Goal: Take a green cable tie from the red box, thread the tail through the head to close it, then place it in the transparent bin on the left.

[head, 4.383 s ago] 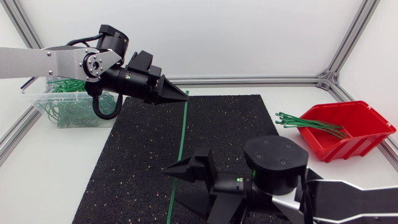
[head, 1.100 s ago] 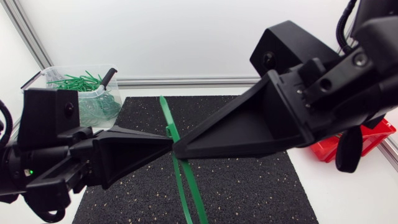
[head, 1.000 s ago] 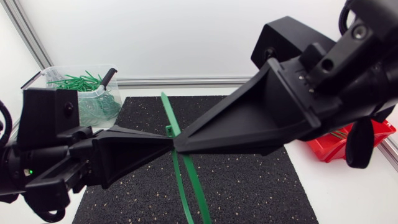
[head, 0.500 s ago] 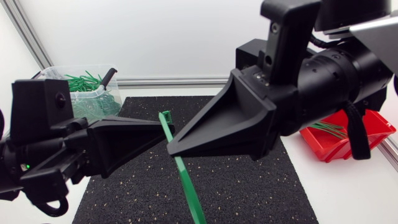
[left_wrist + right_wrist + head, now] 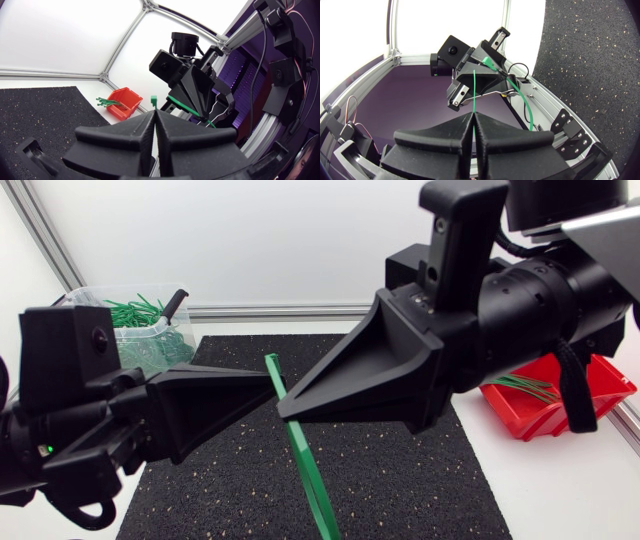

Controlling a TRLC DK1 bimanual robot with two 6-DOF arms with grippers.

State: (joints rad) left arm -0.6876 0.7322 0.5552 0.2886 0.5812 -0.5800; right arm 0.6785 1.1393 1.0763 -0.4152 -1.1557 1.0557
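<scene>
Both grippers are raised high over the black mat [image 5: 400, 480], tip to tip. My left gripper [image 5: 270, 385] is shut on a green cable tie [image 5: 305, 465]. In the left wrist view the tie's head [image 5: 154, 101] pokes out just past the left gripper [image 5: 154, 112]. My right gripper [image 5: 282, 412] is shut on the same tie. Its thin tail [image 5: 474, 92] runs out ahead of the right gripper [image 5: 472, 115] towards the other arm. The rest of the strap hangs down under the tips. The red box [image 5: 560, 405] at the right holds more green ties [image 5: 525, 385].
The transparent bin [image 5: 140, 330] stands at the back left with several closed green ties in it. A silver frame rail [image 5: 280, 310] runs along the table's far edge. The two arms hide much of the mat's middle.
My right gripper has turned and drawn in closer to the left one. Two strands of the tie hung below the tips a second ago. Now the two strands look almost like one.
</scene>
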